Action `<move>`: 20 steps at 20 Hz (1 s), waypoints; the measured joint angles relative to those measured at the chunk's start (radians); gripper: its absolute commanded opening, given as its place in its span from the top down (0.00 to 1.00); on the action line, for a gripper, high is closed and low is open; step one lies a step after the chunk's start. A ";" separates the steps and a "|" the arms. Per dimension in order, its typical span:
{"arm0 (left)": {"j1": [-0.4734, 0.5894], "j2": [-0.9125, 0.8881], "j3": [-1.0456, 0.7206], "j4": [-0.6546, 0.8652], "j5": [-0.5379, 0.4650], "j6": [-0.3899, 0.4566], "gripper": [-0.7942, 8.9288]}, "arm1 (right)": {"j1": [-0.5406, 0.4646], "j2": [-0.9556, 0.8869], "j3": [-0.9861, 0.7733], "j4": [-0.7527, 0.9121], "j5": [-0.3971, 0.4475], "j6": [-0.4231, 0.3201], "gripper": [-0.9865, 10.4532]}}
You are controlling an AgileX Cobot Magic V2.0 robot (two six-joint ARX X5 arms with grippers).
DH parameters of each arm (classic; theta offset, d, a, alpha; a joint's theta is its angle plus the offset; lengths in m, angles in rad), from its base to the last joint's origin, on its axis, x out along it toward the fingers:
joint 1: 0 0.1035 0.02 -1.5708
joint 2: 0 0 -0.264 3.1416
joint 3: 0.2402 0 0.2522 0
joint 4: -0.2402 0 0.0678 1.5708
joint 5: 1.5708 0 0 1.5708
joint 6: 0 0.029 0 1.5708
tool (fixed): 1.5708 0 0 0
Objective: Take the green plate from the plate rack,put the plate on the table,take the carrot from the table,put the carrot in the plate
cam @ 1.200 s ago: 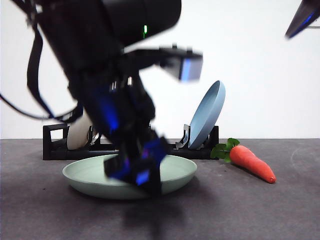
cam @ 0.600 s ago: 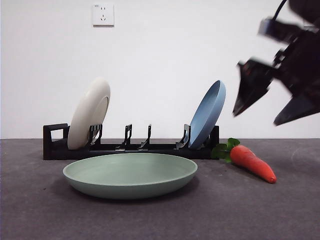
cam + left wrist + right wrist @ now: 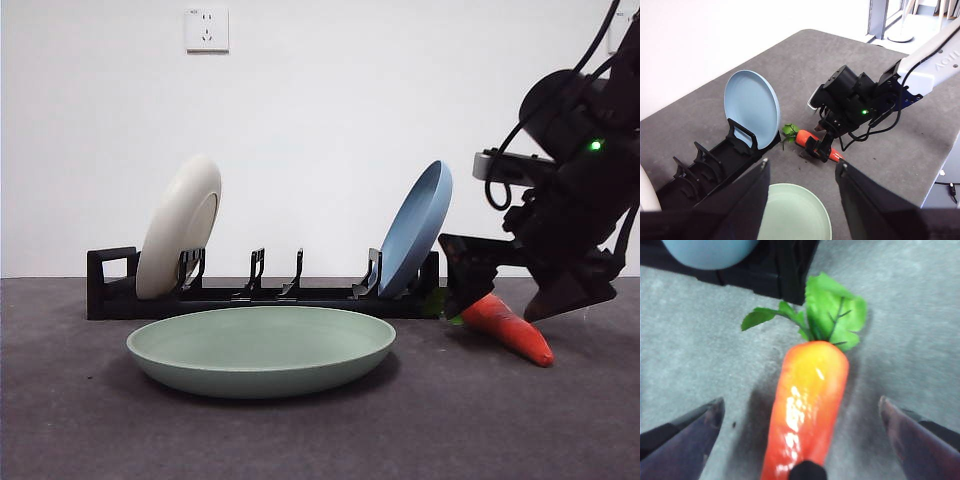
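Right gripper (image 3: 510,290): has dropped from high at the side to the carrot (image 3: 507,325), fingers spread either side, not yet touching. Carrot: lying on the surface (image 3: 80,430) beside the rack (image 3: 110,285). Green plate (image 3: 260,350): already set down. Step in hand: grasping the carrot; next, close and lift. Left gripper (image 3: 800,200): waiting, fingers apart.

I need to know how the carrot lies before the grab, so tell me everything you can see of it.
The carrot is a bright orange, glossy, plastic-looking toy that tapers to a point, with a tuft of green leaves on its thick end. It lies flat on the grey table, leaves towards the end of the black plate rack, beside the leaning blue plate and apart from the green plate. The right gripper is low over it, open, with a jaw on each side; nothing grips it yet.
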 measured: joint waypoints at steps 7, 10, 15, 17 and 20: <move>0.000 0.001 0.000 0.000 0.000 -0.001 0.69 | 0.002 0.043 0.016 0.014 0.003 0.000 0.88; 0.000 0.001 0.000 0.000 0.000 -0.001 0.69 | 0.003 0.043 0.016 0.014 -0.002 0.002 0.93; 0.000 0.001 0.000 -0.001 -0.001 -0.001 0.69 | 0.032 -0.026 0.016 -0.079 -0.001 0.073 0.93; 0.000 0.001 0.000 -0.001 0.000 -0.001 0.69 | 0.091 -0.118 0.016 -0.101 -0.002 0.094 0.93; 0.000 0.001 0.000 -0.001 0.000 -0.001 0.69 | 0.228 -0.211 0.022 -0.060 -0.002 0.130 0.93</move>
